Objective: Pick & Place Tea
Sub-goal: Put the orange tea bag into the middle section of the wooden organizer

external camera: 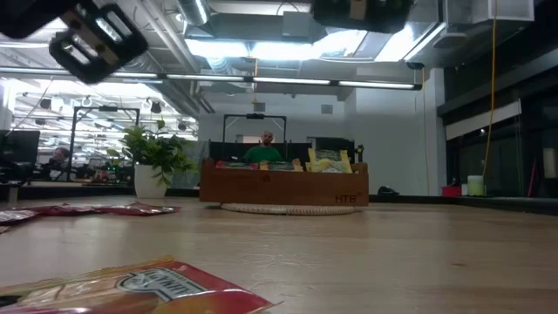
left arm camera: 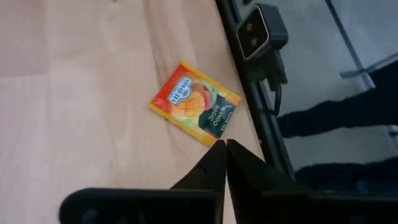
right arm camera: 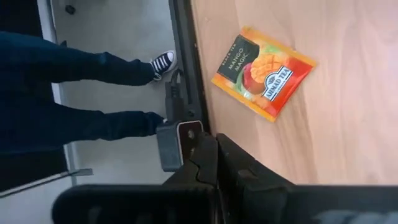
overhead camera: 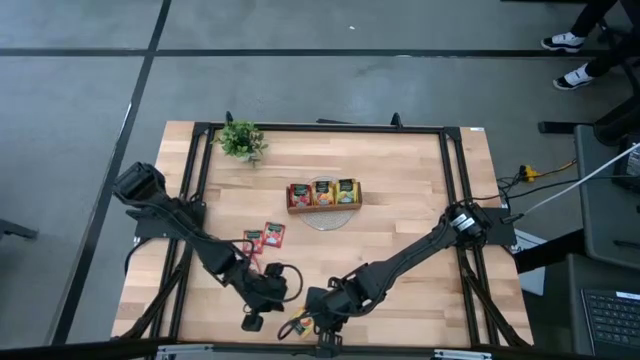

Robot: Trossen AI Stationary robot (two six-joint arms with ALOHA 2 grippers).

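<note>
Grippers meet low over the near edge of a pale wooden worktop (overhead camera: 400, 200), both arms reaching in from opposite sides. The left gripper (left arm camera: 224, 146) has its two dark fingers pressed together with nothing between them, their tips just short of an orange mango tea sachet (left arm camera: 195, 103) that lies flat on the wood close to the worktop's black frame. The right gripper (right arm camera: 214, 140) is likewise pressed shut and empty, hanging above the same near edge, where a small black camera (right arm camera: 177, 144) is mounted on the frame rail.

From above, that orange sachet (overhead camera: 297, 325) shows at the near edge between the two grippers. Two red sachets (overhead camera: 263, 237) lie side by side on the left half of the worktop, well apart from it. At the middle of the worktop a brown wooden tray (overhead camera: 325, 207) sits on a round pale mat (overhead camera: 325, 219); more sachets stand in its three compartments, red in the left one, orange in the middle one, yellow-green in the right one. A small green potted plant (overhead camera: 240, 140) stands near the far left corner.

Seen level across the table, the orange sachet (external camera: 131, 292) fills the foreground, the red ones (external camera: 87, 210) lie at left, and the tray (external camera: 283, 186) and plant (external camera: 155, 161) stand behind. A person's legs in dark trousers and black sneakers (right arm camera: 163, 61) stand on the floor just beyond the near edge.
</note>
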